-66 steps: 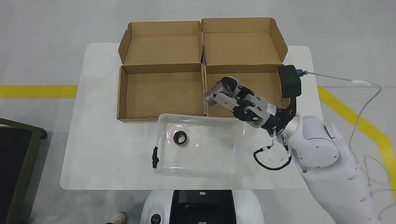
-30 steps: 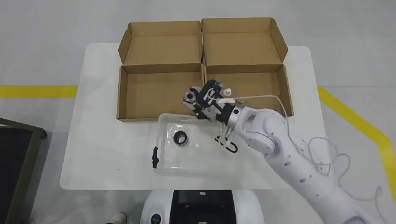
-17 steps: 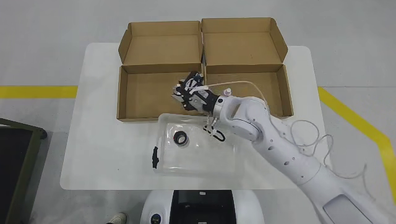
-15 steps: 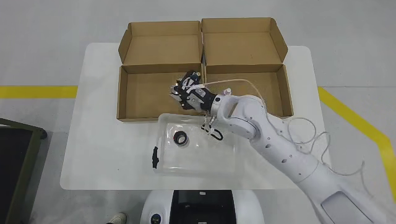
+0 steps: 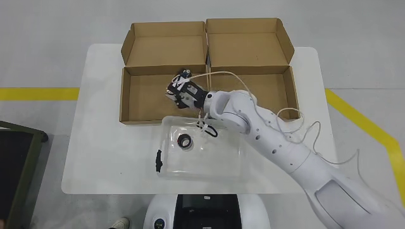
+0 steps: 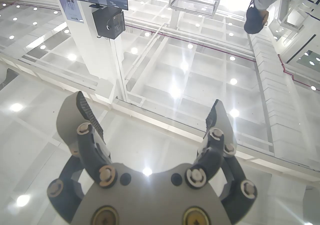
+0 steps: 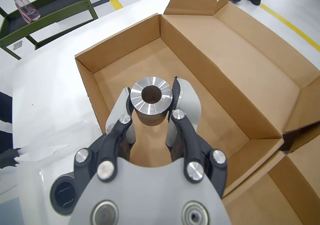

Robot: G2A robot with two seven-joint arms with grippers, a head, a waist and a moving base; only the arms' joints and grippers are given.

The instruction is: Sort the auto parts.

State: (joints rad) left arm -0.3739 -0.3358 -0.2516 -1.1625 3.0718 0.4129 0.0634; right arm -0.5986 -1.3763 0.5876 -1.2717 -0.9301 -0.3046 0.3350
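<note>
1. We see the metal sleeve (image 7: pixel 150 113) clamped upright in the right gripper (image 7: pixel 151 93), over the right half of the left box (image 5: pixel 142 99).
2. Just beside that box, the clear bin (image 5: pixel 247 162) holds a ring (image 5: pixel 185 142).
3. The left gripper (image 6: pixel 148 101) gapes wide, holding nothing, and we see it aimed at the ceiling.
</note>
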